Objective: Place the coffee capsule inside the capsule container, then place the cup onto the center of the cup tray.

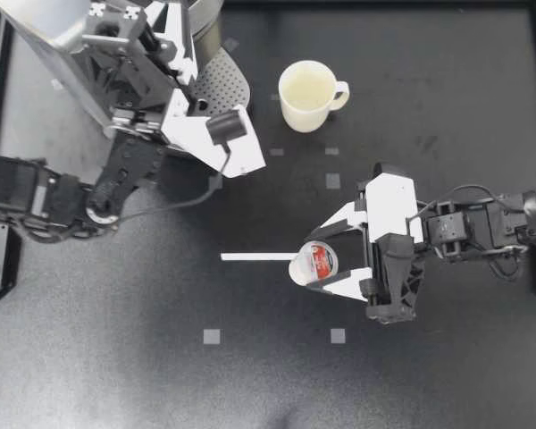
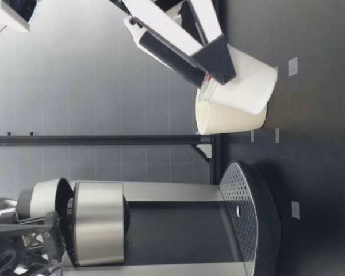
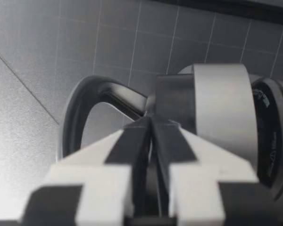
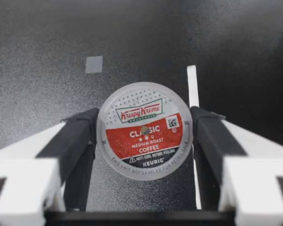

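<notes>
The coffee capsule [image 1: 313, 264] is seen as a small white tapering pod with a round foil lid, white above and red below; it is grasped from two sides by the right pincer [image 1: 322, 259] near the middle of the counter [image 1: 447, 375], tilted, at the end of a white tape strip [image 1: 250, 256]. The cream cup [image 1: 308, 94] is stood upright, well apart from it, near the round perforated cup tray [image 1: 221, 82] of the brushed-metal coffee machine [image 1: 45, 36]; bare dark matt counter is seen around both. The left pincer [image 1: 129, 43] is clenched at the machine's curved dark lever [image 3: 80, 108]; whether the lever is pinched cannot be told.
</notes>
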Tool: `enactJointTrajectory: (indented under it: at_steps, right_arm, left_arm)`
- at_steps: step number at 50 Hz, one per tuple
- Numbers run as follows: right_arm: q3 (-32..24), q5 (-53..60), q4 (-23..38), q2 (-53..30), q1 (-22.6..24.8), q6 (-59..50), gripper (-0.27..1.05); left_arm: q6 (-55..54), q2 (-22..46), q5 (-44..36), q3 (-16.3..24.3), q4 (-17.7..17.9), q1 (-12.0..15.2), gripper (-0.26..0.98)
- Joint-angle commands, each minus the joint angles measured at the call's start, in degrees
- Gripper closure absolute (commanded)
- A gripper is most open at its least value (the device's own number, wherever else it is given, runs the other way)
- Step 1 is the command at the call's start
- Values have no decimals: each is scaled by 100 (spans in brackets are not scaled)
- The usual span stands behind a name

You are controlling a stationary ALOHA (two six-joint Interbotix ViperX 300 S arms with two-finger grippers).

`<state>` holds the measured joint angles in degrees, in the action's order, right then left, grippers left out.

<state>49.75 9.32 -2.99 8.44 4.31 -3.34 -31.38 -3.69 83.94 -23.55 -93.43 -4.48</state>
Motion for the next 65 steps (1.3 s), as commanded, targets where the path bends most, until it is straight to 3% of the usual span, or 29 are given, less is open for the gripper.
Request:
enactJointTrajectory:
  at_steps: [1,43,51,65]
  right_arm:
    - [-88,62,0,149,-26,0,24]
    - [-264,114,0,97,-26,-9,24]
    - [-299,123,0,105,-26,-9,24]
    - [-422,193,0,123,-26,0,24]
  left_arm:
    - [-97,-352,-18,9,-79,272,59]
    - [-861,-1556,-492,-800,-290,1020,59]
    - [-1327,-1986,-993,-923,-299,1187,59]
    - [-2364,-2628,-2013,-1230,-281,1723,59]
